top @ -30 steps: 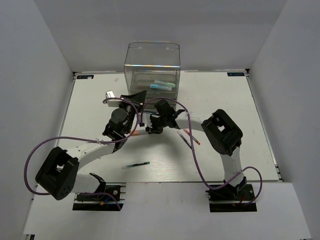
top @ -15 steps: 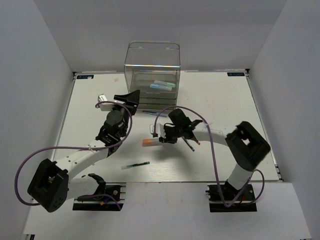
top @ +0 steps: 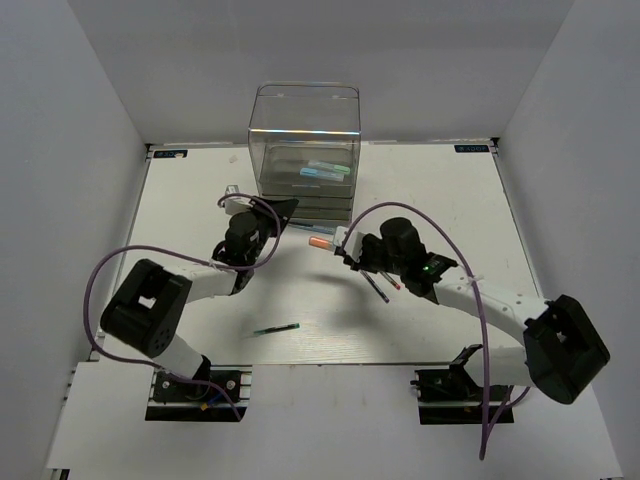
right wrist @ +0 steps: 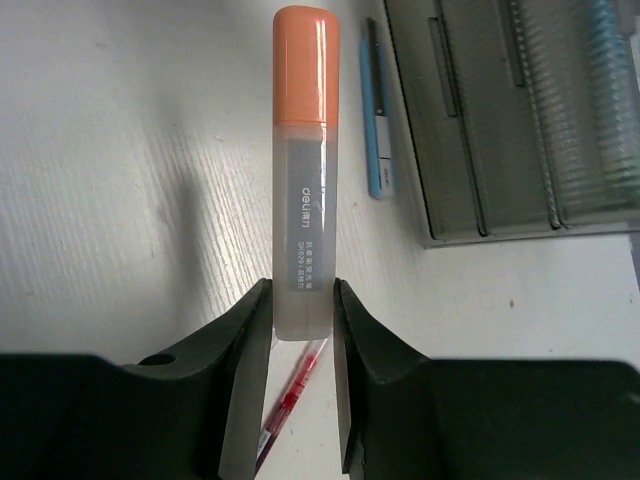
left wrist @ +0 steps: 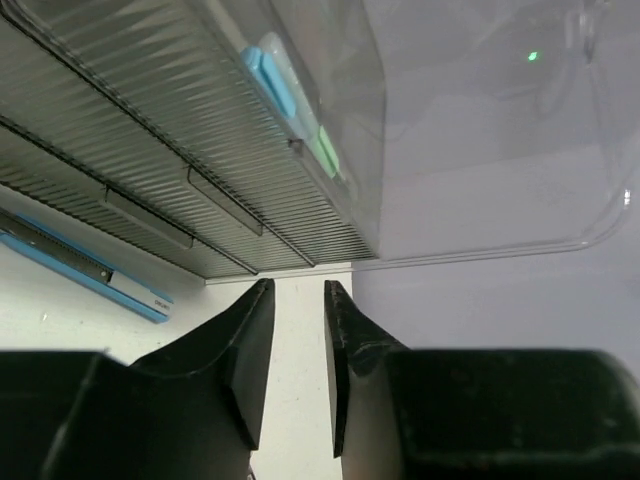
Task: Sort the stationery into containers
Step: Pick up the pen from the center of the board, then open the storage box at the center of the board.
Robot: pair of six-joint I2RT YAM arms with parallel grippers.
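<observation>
My right gripper (right wrist: 302, 290) is shut on the lower end of a stubby orange-capped marker (right wrist: 303, 170), held above the table with its cap pointing left. From above, this orange marker (top: 321, 243) hangs just in front of the smoky clear drawer unit (top: 305, 120). Light blue (left wrist: 270, 80) and mint-green (left wrist: 325, 150) markers lie inside an upper drawer. The left gripper (left wrist: 300, 290) sits low at the unit's front left corner, narrowly open with nothing between its fingers. A thin blue pen (right wrist: 375, 110) lies in front of the drawers.
A red pen (top: 392, 281) and a dark pen (top: 373, 285) lie under the right arm. A dark green pen (top: 276, 328) lies nearer the arm bases. White walls surround the table, and purple cables loop over both arms.
The right gripper has carried the orange marker from the table's middle up toward the drawer unit. The left gripper has moved down to the unit's front left corner, its jaws narrower.
</observation>
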